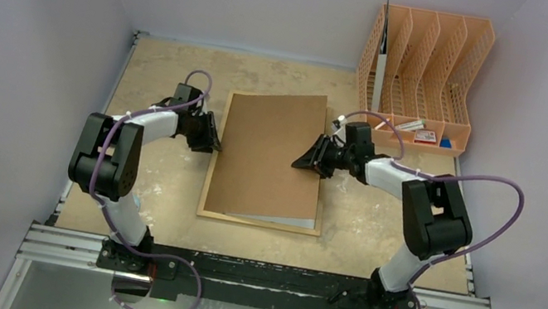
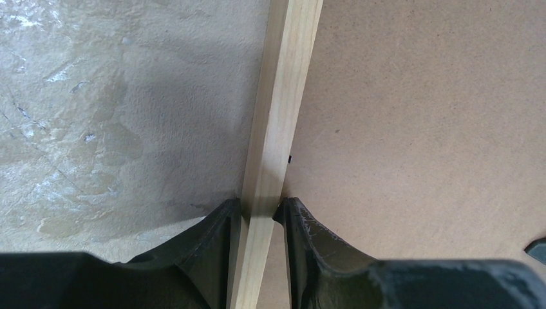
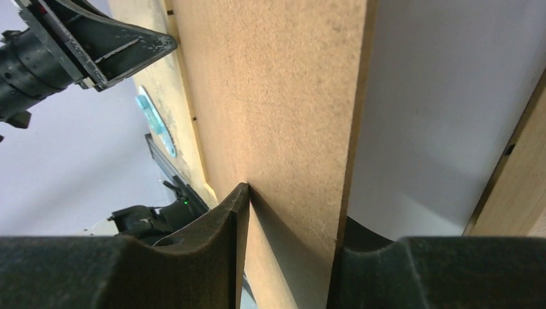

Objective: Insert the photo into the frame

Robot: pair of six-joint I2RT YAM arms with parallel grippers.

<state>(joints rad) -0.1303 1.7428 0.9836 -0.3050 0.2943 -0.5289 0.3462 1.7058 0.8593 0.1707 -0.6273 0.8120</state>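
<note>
The frame [image 1: 206,185] lies face down in the middle of the table. My left gripper [image 1: 210,140] is shut on its left light-wood border [image 2: 283,96], one finger on each side of it. My right gripper [image 1: 308,160] is part open around the right edge of the brown fibreboard back [image 1: 271,154] and holds that edge raised and tilted. The right wrist view shows the back [image 3: 283,96] between my fingers [image 3: 237,206], with the white mat [image 3: 438,129] showing under it. The photo is not in view.
An orange plastic file organiser [image 1: 423,70] stands at the back right with small items at its foot. Purple cables loop from both arms. The table top [image 2: 116,116] is worn and blotchy beige. Walls close in on the left, back and right.
</note>
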